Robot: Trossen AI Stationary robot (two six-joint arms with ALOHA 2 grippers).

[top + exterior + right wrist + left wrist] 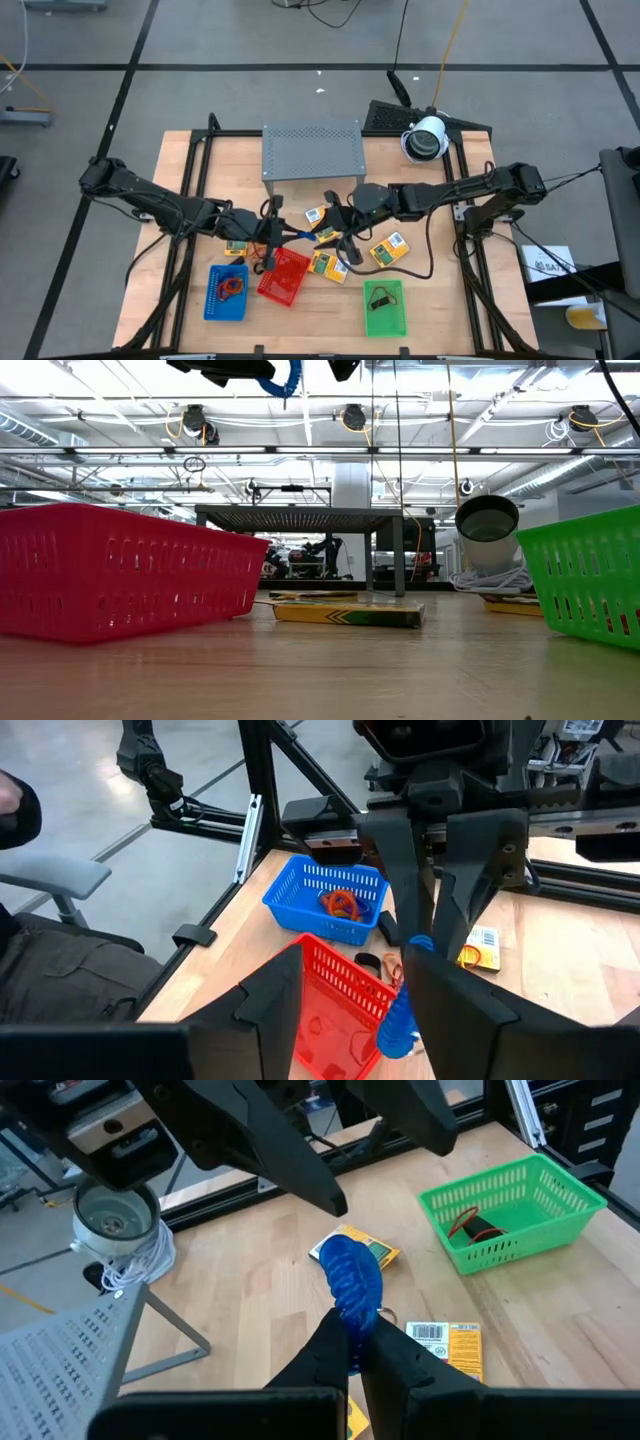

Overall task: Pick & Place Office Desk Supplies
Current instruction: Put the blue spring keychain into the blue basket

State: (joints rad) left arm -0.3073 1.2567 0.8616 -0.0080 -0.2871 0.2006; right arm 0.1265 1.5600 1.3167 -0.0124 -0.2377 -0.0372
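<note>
My left gripper (278, 232) hangs over the table's middle, shut on a blue twisted band (352, 1280). The band (300, 236) sticks out toward my right gripper (338, 228), which faces it, open. In the right wrist view the band's free end (400, 1025) lies between my right gripper's (350, 1010) fingers; I cannot tell if they touch it. Yellow packets lie flat on the table (390, 250), (328, 265), (316, 214). Orange bands rest in the blue tray (227, 292). My left gripper (355, 1325) pinches the blue band's near end (352, 1312) between its two fingers, coming roughly level from the table's left. The band is lifted clear of the table and points out ahead of the fingers toward the right gripper.
The red tray (284, 275) sits just below the two grippers, the blue tray to its left, and the green tray (385, 307) with a dark clip to the right. A grey perforated rack (312, 155) stands at the far side, with a white round device (425, 138) and cable beside it.
</note>
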